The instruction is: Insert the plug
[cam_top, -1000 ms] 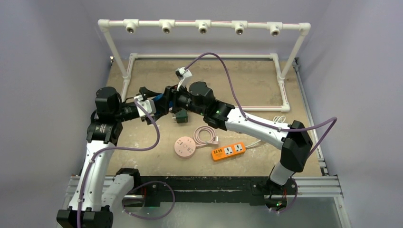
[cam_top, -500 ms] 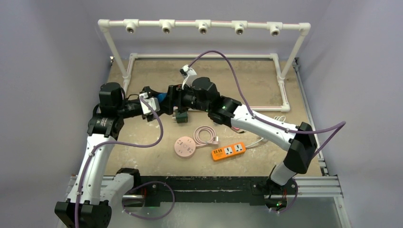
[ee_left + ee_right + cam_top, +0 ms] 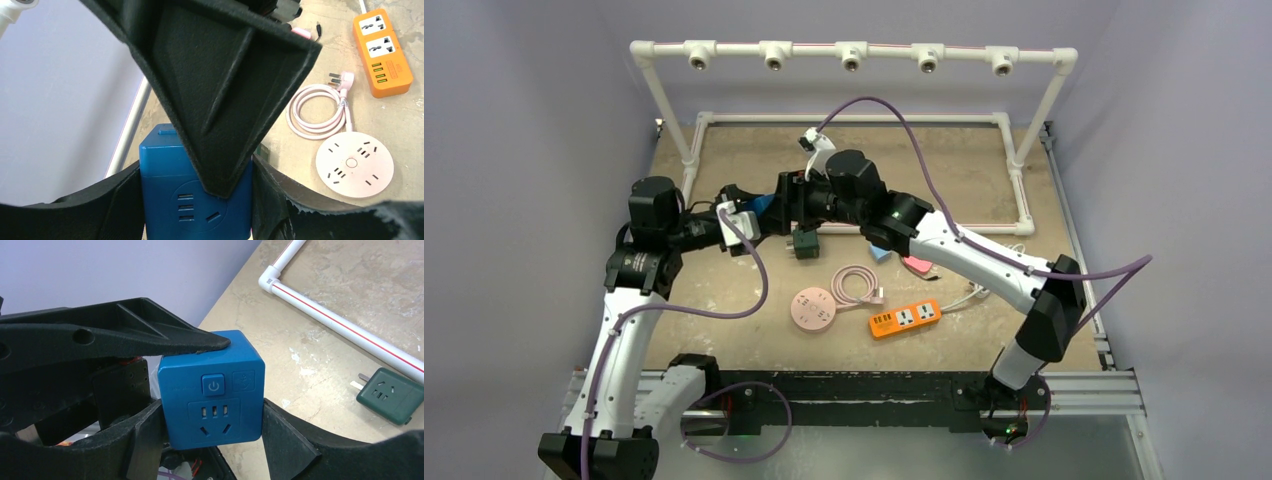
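A blue adapter cube [image 3: 764, 205] hangs above the table's left-centre, between both grippers. In the left wrist view my left gripper [image 3: 195, 200] is shut on the cube [image 3: 165, 175], its fingers pressed to two opposite sides. One right finger [image 3: 225, 100] lies across the cube's top. In the right wrist view my right gripper [image 3: 212, 427] brackets the cube [image 3: 212, 360], both pads against its sides below the power button. The cube's own pins are hidden. A dark green plug adapter [image 3: 804, 243] with bare prongs lies on the table just below.
A round pink socket hub [image 3: 814, 307] with a coiled pink cable and plug [image 3: 856, 285] lies in front. An orange power strip [image 3: 905, 318] is to its right. A white pipe frame [image 3: 1014, 170] borders the back and right.
My left gripper's jaws have closed in onto the blue cube. The right arm's wrist has shifted a little back, staying on the cube.
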`<state>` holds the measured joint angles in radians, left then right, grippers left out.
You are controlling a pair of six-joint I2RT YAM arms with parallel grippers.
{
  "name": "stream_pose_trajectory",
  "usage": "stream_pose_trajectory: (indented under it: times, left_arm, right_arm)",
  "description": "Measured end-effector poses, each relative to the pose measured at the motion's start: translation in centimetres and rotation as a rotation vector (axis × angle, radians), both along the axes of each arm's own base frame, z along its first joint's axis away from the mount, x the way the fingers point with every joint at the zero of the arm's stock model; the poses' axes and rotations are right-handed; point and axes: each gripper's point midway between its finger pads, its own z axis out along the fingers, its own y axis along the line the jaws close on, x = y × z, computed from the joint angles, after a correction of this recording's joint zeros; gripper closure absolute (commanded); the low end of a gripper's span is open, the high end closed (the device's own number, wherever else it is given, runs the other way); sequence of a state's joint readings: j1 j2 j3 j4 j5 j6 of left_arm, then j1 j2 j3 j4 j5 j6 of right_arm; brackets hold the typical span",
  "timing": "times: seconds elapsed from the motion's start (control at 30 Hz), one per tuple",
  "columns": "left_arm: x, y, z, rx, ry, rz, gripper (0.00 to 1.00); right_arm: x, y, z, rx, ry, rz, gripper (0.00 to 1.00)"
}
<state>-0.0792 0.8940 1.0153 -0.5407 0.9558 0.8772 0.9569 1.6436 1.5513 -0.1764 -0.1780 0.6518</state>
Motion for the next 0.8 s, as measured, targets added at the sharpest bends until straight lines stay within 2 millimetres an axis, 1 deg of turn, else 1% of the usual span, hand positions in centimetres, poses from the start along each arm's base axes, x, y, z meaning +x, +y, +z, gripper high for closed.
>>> stream_pose_trajectory:
  times: [0.17, 0.2, 0.27, 0.3, 0.33, 0.37, 0.4, 0.43, 0.5, 0.57, 0.63, 0.7, 0.8]
  left_arm:
    - [0.0, 0.0, -0.4, 0.006, 0.005, 0.002, 1.0]
    - [0.0, 0.1, -0.6, 0.007, 0.01, 0.004, 1.0]
    - [0.0, 0.2, -1.0, 0.012, 0.023, 0.011, 1.0]
    - [0.0, 0.2, -1.2, 0.013, 0.031, 0.013, 0.91]
    - [-0.1, 0.2, -1.4, 0.013, 0.037, 0.013, 0.63]
    - [-0.1, 0.2, -1.5, 0.014, 0.04, 0.013, 0.35]
    - [-0.1, 0.2, -1.5, 0.014, 0.041, 0.012, 0.17]
    - [-0.1, 0.1, -1.5, 0.015, 0.042, 0.011, 0.12]
    - [-0.4, -0.1, -1.7, 0.007, 0.056, 0.0, 0.09]
    - [-0.6, -0.4, -2.2, -0.005, 0.089, -0.004, 0.09]
    - [-0.8, -0.5, -3.4, -0.017, 0.147, -0.002, 0.09]
    - [-1.0, -0.5, -5.7, -0.023, 0.231, 0.006, 0.1]
    - [-1.6, -0.4, -10.2, -0.022, 0.381, 0.034, 0.13]
  right_arm:
    - [0.3, 0.8, -0.6, -0.008, 0.012, 0.014, 0.33]
    - [0.4, 0.8, -0.9, -0.013, 0.016, 0.017, 0.38]
    - [0.4, 0.9, -1.3, -0.022, 0.024, 0.021, 0.55]
    - [0.4, 0.9, -1.5, -0.026, 0.026, 0.023, 0.66]
    - [0.4, 0.8, -1.6, -0.032, 0.028, 0.025, 0.77]
    - [0.4, 0.8, -1.8, -0.037, 0.031, 0.024, 0.84]
    - [0.4, 0.7, -1.8, -0.039, 0.032, 0.023, 0.89]
    - [0.3, 0.7, -1.8, -0.041, 0.031, 0.025, 0.91]
    - [0.4, 0.4, -1.9, -0.053, 0.026, 0.02, 0.94]
    - [0.5, -0.3, -2.0, -0.071, 0.018, 0.017, 0.96]
    - [0.3, -1.8, -2.3, -0.1, 0.002, 0.014, 0.98]
    - [0.1, -4.1, -2.7, -0.139, -0.011, 0.005, 0.99]
    - [-0.6, -7.6, -3.4, -0.192, -0.043, -0.002, 0.99]
